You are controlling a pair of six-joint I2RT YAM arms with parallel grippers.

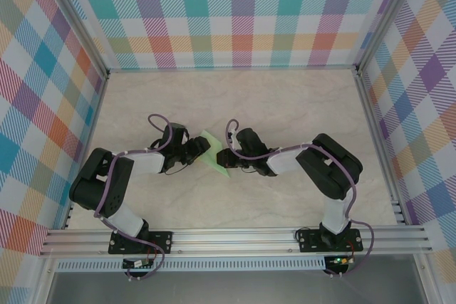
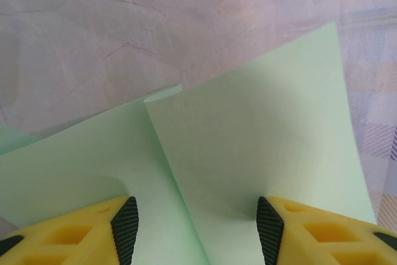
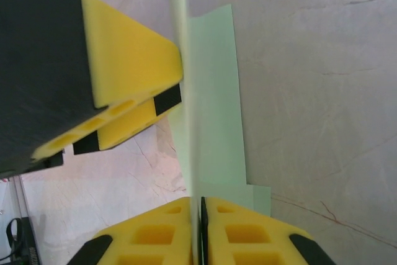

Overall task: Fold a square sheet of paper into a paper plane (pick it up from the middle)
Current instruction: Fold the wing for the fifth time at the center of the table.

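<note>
The square sheet of paper [image 1: 214,153], pale mint green, lies partly folded at the middle of the table between both arms. In the left wrist view the paper [image 2: 248,141] shows a crease and an overlapping flap. My left gripper [image 2: 197,228] stands open over it, its black pads wide apart on either side of the crease. My right gripper [image 3: 200,206] is shut on a raised flap of the paper [image 3: 211,91], which stands edge-on between its yellow fingers. The left gripper's fingers [image 3: 133,66] sit just beside that flap. From above, the left gripper [image 1: 201,149] and right gripper [image 1: 225,157] nearly meet.
The marbled beige tabletop [image 1: 235,97] stretches behind the arms. Checked walls [image 1: 235,12] and aluminium rails [image 1: 235,236] close it in. The two arms' elbows sit to the left and right of the paper.
</note>
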